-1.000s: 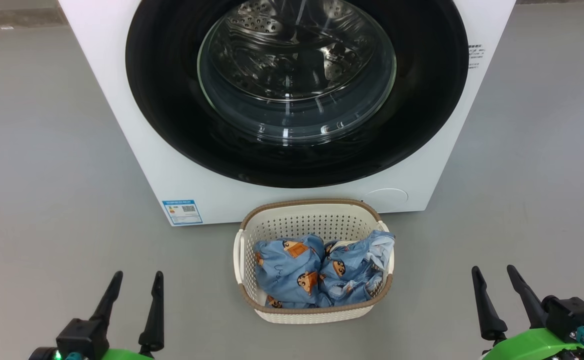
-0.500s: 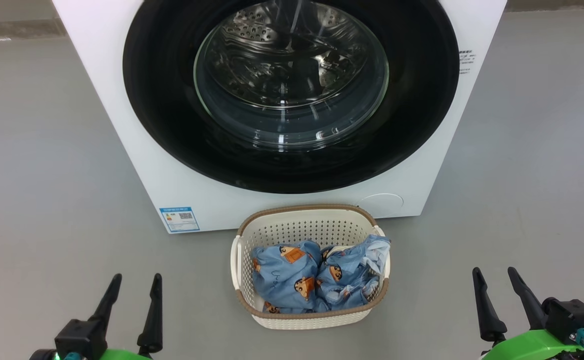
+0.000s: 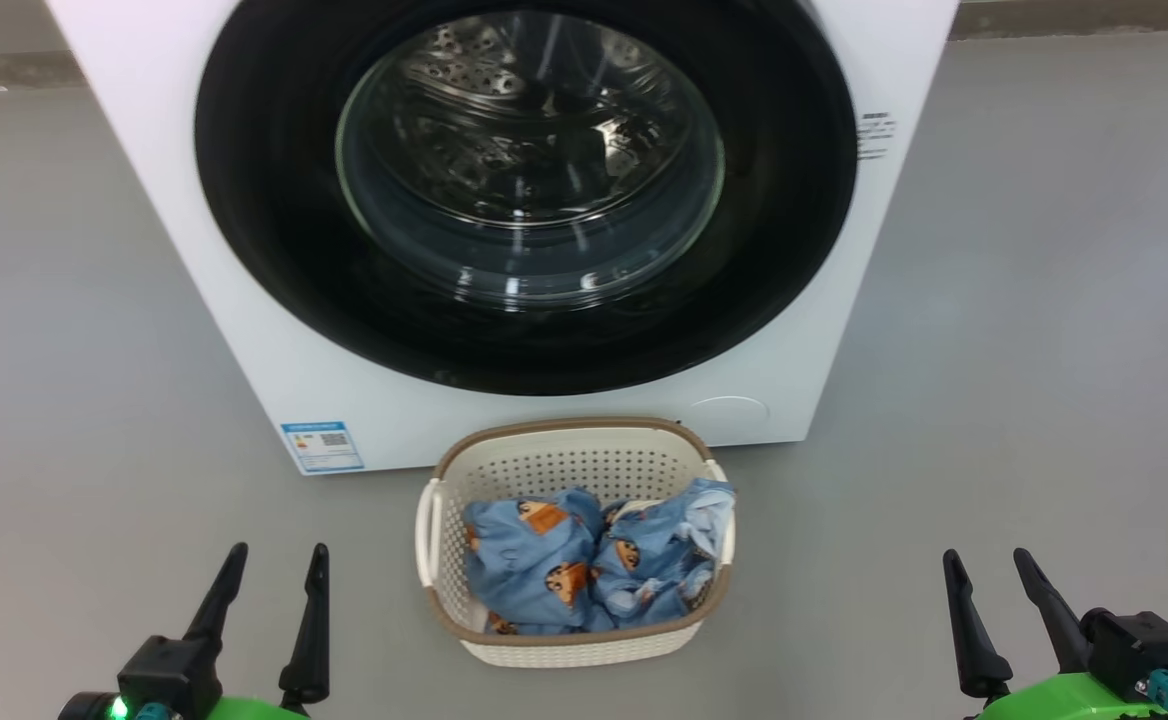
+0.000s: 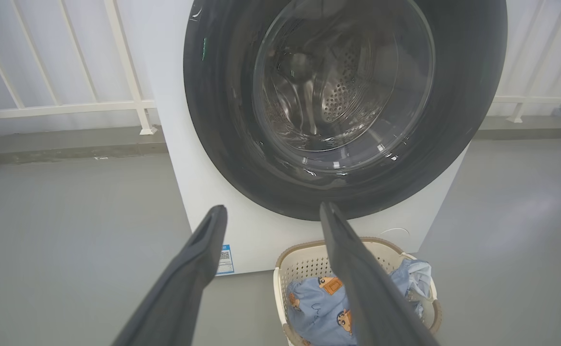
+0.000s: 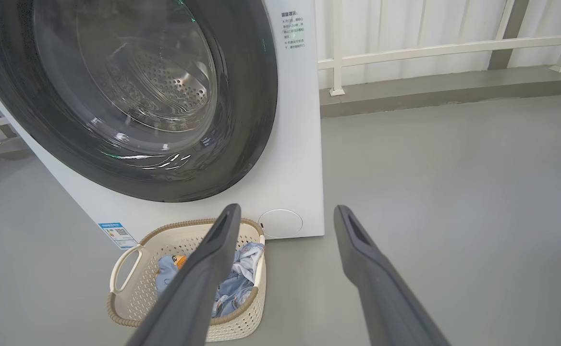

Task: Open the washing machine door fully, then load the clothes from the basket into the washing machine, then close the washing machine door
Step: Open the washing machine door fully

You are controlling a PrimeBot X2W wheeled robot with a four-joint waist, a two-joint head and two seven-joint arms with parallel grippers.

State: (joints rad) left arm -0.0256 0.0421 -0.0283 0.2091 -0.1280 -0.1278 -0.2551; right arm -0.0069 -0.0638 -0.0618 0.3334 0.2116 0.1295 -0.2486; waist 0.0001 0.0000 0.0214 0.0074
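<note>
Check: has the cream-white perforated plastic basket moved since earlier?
No. The basket keeps its spot beside the small blue label; both slid left together, so the camera moved.

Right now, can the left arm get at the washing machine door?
Probably yes. The left claw is open and holds nothing, and bare floor lies between it and the washing machine door. The basket sits off to its right, out of the way.

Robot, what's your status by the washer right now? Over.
Left gripper and right gripper open, empty. Door shut, clothes in basket. Basket sits close before the washer, below the door.
</note>
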